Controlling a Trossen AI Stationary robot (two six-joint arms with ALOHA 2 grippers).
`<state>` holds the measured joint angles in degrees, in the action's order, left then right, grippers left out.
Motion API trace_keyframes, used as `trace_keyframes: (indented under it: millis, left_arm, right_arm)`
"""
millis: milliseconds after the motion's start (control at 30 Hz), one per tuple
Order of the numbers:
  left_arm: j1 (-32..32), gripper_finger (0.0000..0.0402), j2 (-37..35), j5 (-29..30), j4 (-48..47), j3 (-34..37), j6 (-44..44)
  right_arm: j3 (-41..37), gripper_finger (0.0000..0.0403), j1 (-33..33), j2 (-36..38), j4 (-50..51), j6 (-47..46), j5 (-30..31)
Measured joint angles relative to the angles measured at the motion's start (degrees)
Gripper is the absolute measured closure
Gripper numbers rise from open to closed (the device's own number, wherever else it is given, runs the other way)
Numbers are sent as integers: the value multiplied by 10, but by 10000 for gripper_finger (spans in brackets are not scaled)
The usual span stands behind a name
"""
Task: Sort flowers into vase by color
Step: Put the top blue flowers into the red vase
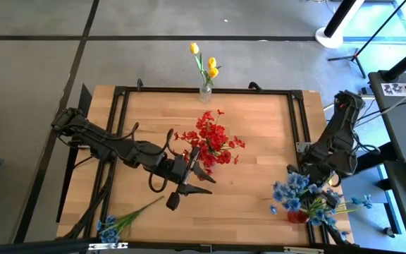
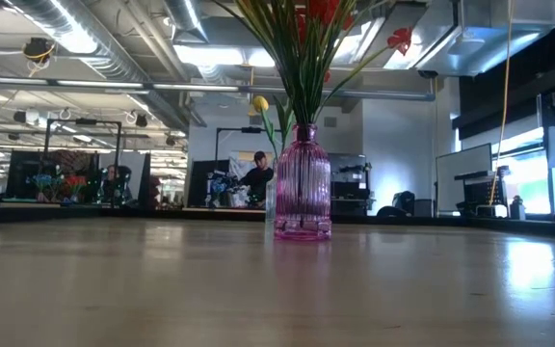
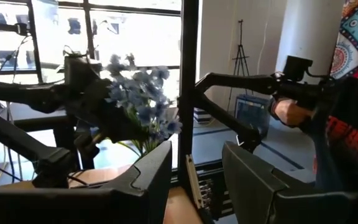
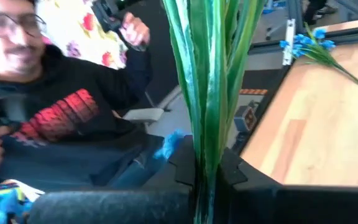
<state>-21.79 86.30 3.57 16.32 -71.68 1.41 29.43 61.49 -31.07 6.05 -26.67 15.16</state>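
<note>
Blue small-blossom flower stems (image 1: 303,197) stand in a red vase at the pale wooden table's (image 1: 259,148) right front corner; the right gripper (image 1: 314,189) clamps their green stalks. The left gripper (image 1: 182,192), mid-table, gapes empty. Low: ribbed pink glass vase (image 2: 303,183).

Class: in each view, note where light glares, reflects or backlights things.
Low view: window light glares off the wooden tabletop right of the ribbed pink glass vase. Left wrist view: bright windows backlight the blue blossom cluster. Right wrist view: highlights streak the glossy green stems.

left gripper (image 1: 189,185) parted mid-table, right gripper (image 1: 309,192) clamped
</note>
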Motion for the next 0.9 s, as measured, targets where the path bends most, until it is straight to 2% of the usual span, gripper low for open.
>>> trace_keyframes:
  millis: [133,367,633,900]
  left_arm:
    - [5,263,0,0,0,0,0]
    - [18,263,0,0,0,0,10]
    - [23,263,0,0,-1,0,0]
    - [23,263,0,-1,-14,0,0]
  right_arm:
    - [0,391,38,-22,-6,1,58]
    - [0,391,83,-41,-80,17,89]
    - [-6,391,120,-43,-84,40,157]
    - [-44,391,136,-44,-109,30,165]
